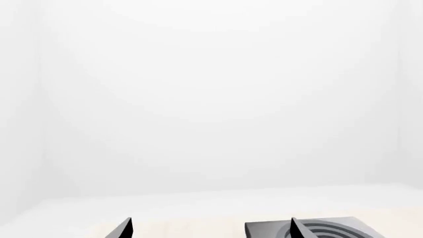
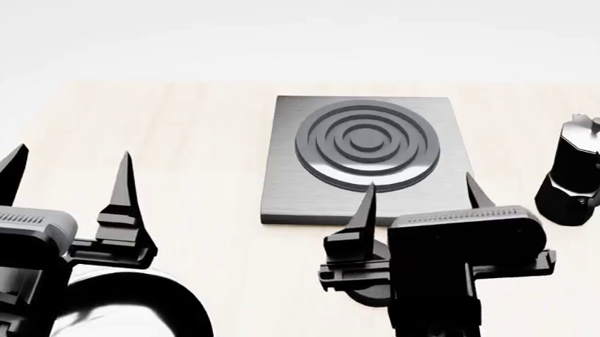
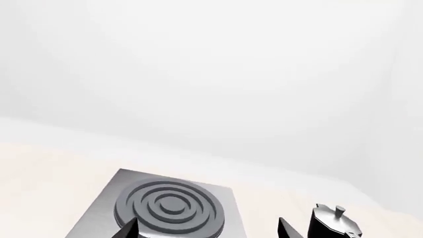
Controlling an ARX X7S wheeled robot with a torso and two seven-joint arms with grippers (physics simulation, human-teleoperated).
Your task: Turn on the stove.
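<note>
The stove (image 2: 366,158) is a square brushed-grey slab with raised dark rings, lying mid-table in the head view. A dark round shape (image 2: 364,293) in front of it, mostly hidden behind my right gripper, may be its knob. My right gripper (image 2: 422,196) is open over the slab's near edge, with its fingertips pointing at the rings. My left gripper (image 2: 67,172) is open and empty, well to the left of the stove. The right wrist view shows the stove (image 3: 168,206) between the right gripper's (image 3: 207,230) spread tips. The left wrist view shows the left gripper (image 1: 210,229) open and a corner of the stove (image 1: 330,229).
A black moka pot (image 2: 574,172) stands right of the stove, close to my right gripper, and also shows in the right wrist view (image 3: 337,223). A black frying pan's rim (image 2: 183,302) curves at the bottom left, beside my left arm. The table is light wood (image 2: 206,140).
</note>
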